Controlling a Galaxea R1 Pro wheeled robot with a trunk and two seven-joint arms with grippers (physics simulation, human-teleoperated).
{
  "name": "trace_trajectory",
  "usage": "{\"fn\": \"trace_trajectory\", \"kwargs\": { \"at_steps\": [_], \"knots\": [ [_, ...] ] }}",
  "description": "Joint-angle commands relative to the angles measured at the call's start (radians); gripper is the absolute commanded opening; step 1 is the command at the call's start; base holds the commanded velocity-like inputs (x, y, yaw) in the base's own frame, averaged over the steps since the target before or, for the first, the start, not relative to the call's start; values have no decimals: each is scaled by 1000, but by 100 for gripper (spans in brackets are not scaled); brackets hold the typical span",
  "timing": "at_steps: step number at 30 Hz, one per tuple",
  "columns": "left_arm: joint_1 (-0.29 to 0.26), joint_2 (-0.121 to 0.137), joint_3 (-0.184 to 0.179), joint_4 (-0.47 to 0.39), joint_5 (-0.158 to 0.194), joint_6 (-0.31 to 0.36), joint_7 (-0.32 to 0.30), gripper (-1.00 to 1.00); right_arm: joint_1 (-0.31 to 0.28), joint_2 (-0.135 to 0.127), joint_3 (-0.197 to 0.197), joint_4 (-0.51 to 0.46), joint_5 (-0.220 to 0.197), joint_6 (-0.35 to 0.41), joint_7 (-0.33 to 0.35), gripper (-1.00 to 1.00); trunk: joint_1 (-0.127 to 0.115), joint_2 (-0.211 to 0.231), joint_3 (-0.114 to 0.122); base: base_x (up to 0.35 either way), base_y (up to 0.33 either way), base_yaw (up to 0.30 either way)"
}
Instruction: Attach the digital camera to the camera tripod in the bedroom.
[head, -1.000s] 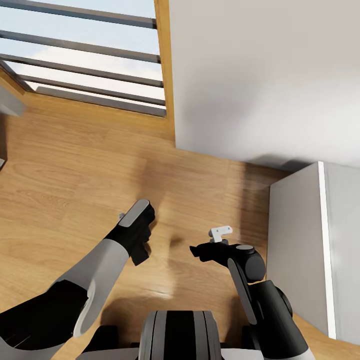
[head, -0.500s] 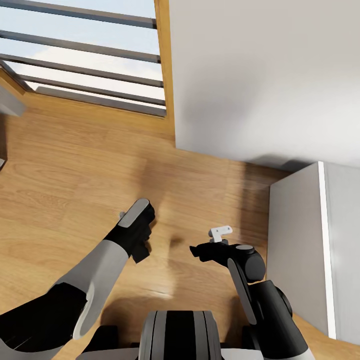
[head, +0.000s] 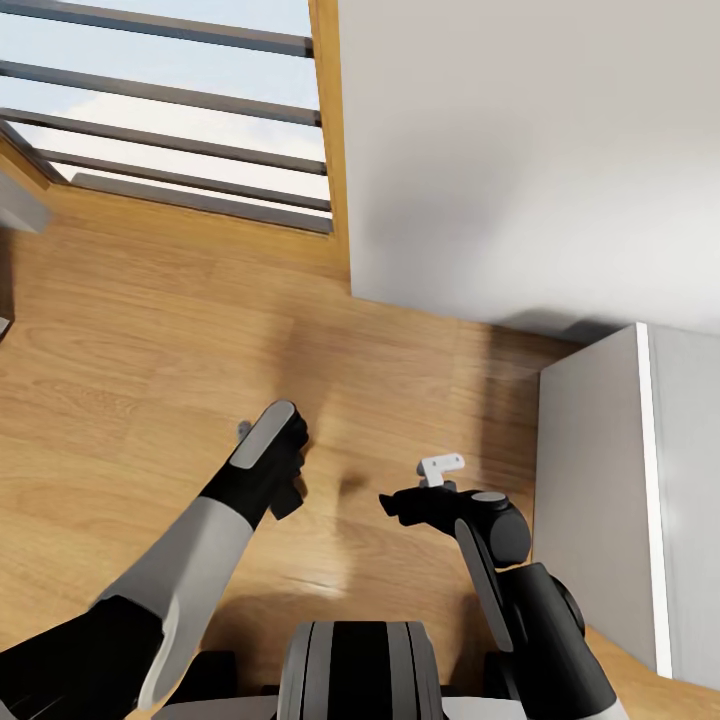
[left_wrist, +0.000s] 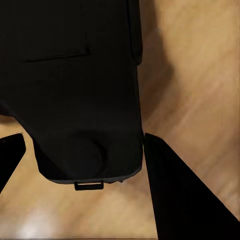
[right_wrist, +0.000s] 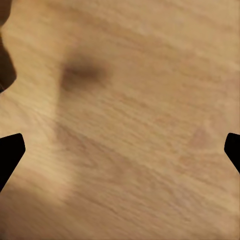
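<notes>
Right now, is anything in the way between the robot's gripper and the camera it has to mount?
Nothing is. The camera sits between the fingers of the left gripper, held above the wood floor. The right gripper hangs open. Whether the way to the tripod is free cannot be told from here.

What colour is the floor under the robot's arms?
Light brown wood with a plank grain pattern; the floor shows best in the head view.
</notes>
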Motion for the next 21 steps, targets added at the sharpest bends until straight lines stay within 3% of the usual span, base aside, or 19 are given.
{"fn": "trace_trajectory", "kwargs": {
  "at_steps": [1,6,10,14,15,19,20,21],
  "knots": [
    [3,1,-1,-8,-5,4,8,-100,0,0,-1,-1,0,4,2,100,0,0,0,0,0,0],
    [15,2,-4,-26,-6,4,10,-100,2,1,-1,-1,0,4,2,100,0,0,0,0,0,0],
    [33,5,-40,-53,-8,4,12,-100,2,1,-1,-1,0,4,2,100,0,0,0,0,0,0],
    [65,42,-150,-145,-8,4,21,-100,3,1,-2,-1,1,4,2,100,0,0,0,0,0,0],
    [65,42,-150,-145,-8,4,21,-100,3,1,-2,-1,1,4,2,100,0,0,0,0,0,0],
    [80,108,-278,-269,-8,4,73,-100,3,2,-5,-1,1,4,2,100,0,0,0,0,0,0],
    [80,108,-278,-269,-8,4,73,-100,3,2,-5,-1,1,4,2,100,0,0,0,0,0,0],
    [81,125,-303,-298,-8,4,93,-100,3,2,-6,-1,1,4,2,100,0,0,0,0,0,0]
  ]
}}
